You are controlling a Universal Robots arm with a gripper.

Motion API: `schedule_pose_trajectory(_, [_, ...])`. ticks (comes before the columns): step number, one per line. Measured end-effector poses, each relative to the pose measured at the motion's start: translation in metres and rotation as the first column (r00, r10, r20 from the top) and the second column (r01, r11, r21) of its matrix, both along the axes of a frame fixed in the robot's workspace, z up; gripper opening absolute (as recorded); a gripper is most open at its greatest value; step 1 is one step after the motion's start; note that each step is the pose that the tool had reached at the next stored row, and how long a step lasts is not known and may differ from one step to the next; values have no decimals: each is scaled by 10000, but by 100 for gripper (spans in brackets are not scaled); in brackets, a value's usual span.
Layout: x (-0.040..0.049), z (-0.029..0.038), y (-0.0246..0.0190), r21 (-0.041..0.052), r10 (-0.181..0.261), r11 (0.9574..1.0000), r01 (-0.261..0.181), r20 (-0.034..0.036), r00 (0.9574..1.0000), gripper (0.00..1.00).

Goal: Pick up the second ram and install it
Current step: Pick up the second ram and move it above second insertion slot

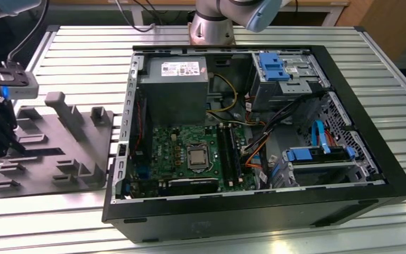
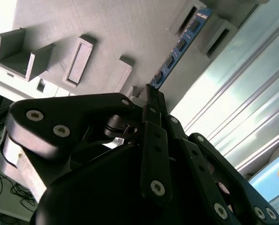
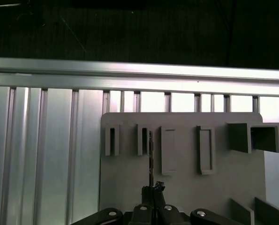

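Observation:
The second ram (image 2: 179, 47) is a slim dark blue-green stick. It reaches from my fingertips out over the grey moulded tray (image 2: 120, 28). In the first wrist view the ram (image 3: 150, 159) shows edge-on as a thin dark line beside a narrow slot of the tray (image 3: 186, 187). My gripper (image 2: 151, 93) is shut on the near end of the stick, with its tips (image 3: 153, 189) pressed together. In the exterior view the gripper (image 1: 6, 143) hangs over the tray (image 1: 76, 143) at the exterior view's left. I cannot tell whether the stick is free of the tray.
An open computer case (image 1: 259, 206) lies at the exterior view's right of the tray on a ribbed metal table. Inside are the green motherboard (image 1: 182, 153), black slot rails (image 1: 228, 153), a grey power supply (image 1: 173, 90) and loose cables. The arm's base (image 1: 213, 26) stands behind the case.

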State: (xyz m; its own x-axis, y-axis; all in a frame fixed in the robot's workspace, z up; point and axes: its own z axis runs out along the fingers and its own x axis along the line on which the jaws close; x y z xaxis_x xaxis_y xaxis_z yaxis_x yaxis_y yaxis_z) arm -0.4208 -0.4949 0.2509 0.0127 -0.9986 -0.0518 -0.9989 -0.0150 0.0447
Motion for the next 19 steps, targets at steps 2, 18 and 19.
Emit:
schedule_pose_trajectory(2, [0, 29, 0, 3, 0, 10000, 0, 2, 10000, 12])
schedule_pose_trajectory(18, [0, 261, 0, 69, 0, 10000, -1, 25, 10000, 12])
schedule_pose_trajectory(19, [0, 275, 0, 78, 1, 10000, -1, 26, 10000, 12])
